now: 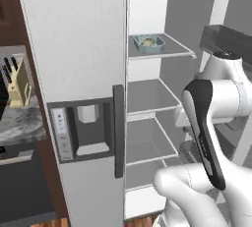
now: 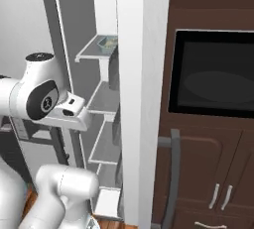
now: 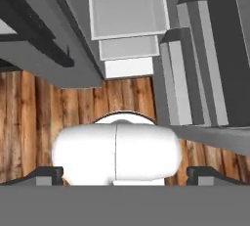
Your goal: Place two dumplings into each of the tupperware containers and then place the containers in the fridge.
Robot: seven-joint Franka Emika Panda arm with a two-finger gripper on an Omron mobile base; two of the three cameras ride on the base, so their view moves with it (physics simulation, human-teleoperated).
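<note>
The fridge stands with its right side open, white shelves bare apart from the top one. On that top shelf sits a pale blue-teal tupperware container, also visible from the other side. Beige dumplings lie inside it. My arm is folded in front of the open compartment, well below that shelf. The gripper points down at the floor. It is open, its fingertips far apart with nothing between them.
A dark vertical handle runs beside the water dispenser panel. The open fridge door stands edge-on at my right, with dark wood cabinets and a black oven beyond. A knife block is on the left counter. Wood floor lies below.
</note>
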